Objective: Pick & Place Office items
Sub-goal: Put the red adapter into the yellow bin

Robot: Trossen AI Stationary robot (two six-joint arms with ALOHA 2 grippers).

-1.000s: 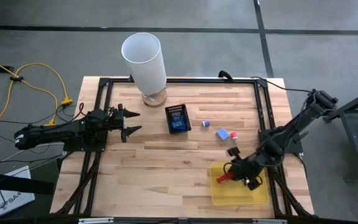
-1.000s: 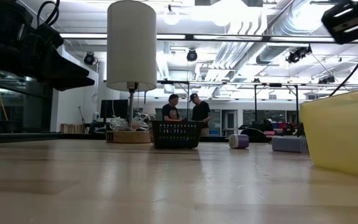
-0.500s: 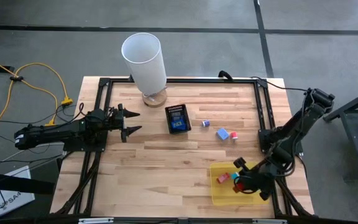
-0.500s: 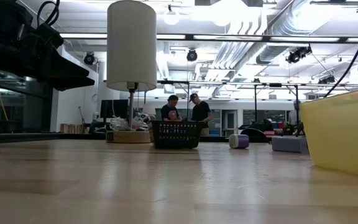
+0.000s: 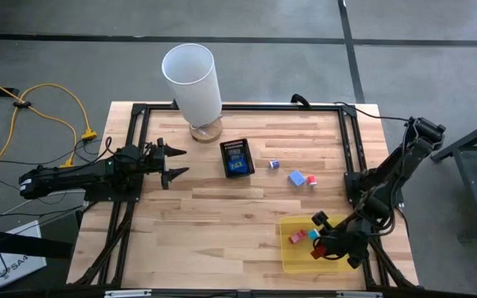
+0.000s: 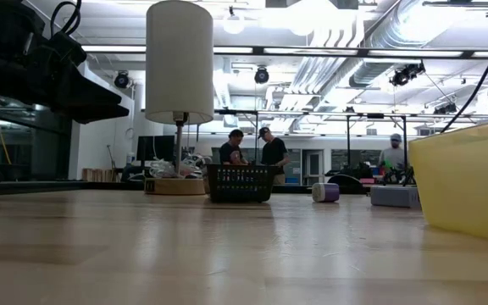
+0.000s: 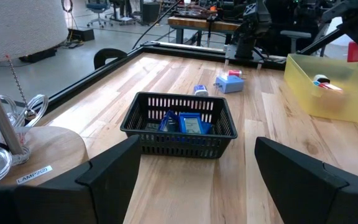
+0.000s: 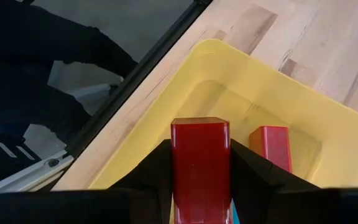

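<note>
My right gripper point(image 8: 201, 186) hangs over the flat translucent yellow tray point(image 5: 292, 258), its fingers clamped on a red rectangular block point(image 8: 200, 163). Beneath and just beside it in the tray lie a second red block point(image 8: 271, 147) and a small teal piece point(image 5: 313, 235). My left gripper point(image 7: 188, 177) waits with fingers spread wide; ahead of it on the wooden counter point(image 5: 214, 215) stands a black mesh box point(image 7: 179, 123) holding blue and dark pieces point(image 7: 185, 124). Beyond the box sit a pale blue block point(image 5: 296, 177) and a small purple piece point(image 5: 274, 165).

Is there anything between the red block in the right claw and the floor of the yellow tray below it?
A small teal piece, partly hidden by the block. The right claw holds the red block over the teal piece in the tray; another red piece lies beside it, not under.
</note>
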